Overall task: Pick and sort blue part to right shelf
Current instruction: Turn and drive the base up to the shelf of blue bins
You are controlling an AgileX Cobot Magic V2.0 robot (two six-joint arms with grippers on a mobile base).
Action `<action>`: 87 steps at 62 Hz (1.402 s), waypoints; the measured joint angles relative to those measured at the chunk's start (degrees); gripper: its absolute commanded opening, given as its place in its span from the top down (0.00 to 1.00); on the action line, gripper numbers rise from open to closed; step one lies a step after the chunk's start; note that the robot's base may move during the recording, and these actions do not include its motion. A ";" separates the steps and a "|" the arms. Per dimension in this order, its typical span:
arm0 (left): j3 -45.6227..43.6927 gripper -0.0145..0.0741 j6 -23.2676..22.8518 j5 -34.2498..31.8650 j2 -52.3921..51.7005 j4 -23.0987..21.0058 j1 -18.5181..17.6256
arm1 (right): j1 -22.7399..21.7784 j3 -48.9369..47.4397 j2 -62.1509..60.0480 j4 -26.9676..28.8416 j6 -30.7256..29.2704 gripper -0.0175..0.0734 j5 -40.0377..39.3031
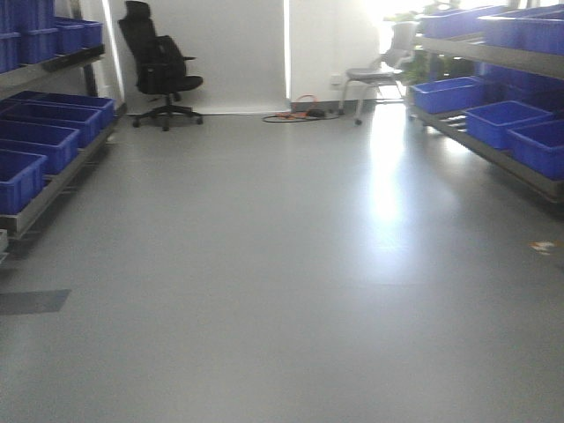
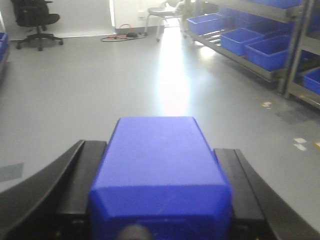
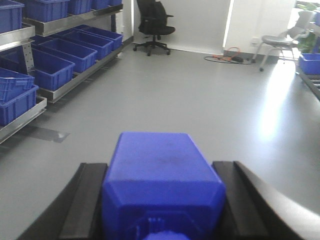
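In the left wrist view a blue part [image 2: 160,172] fills the space between the black fingers [image 2: 82,185] of my left gripper [image 2: 159,146], which is shut on it; its round knob points toward the camera. In the right wrist view a second blue part [image 3: 161,175] sits the same way in my right gripper [image 3: 159,164], also shut on it. The right shelf [image 1: 480,141] with blue bins runs along the right wall, and its steel rail [image 2: 250,69] appears in the left wrist view too. Neither gripper appears in the front view.
A left shelf [image 1: 48,189] with blue bins [image 3: 60,55] lines the opposite wall. A grey floor aisle [image 1: 282,264] lies between. At the far end stand a black office chair [image 1: 160,70], a grey chair [image 1: 379,75] and orange cables [image 1: 300,113]. Tape scraps [image 1: 545,248] mark the floor.
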 measured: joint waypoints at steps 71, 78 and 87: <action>0.00 0.46 0.00 0.00 0.00 0.00 0.00 | 0.00 0.00 0.00 0.00 0.00 0.53 0.00; 0.00 0.46 0.00 0.00 0.00 0.00 0.00 | 0.00 0.00 0.00 0.00 0.00 0.53 0.00; 0.00 0.46 0.00 0.00 0.00 0.00 0.00 | 0.00 0.00 0.00 0.00 0.00 0.53 0.00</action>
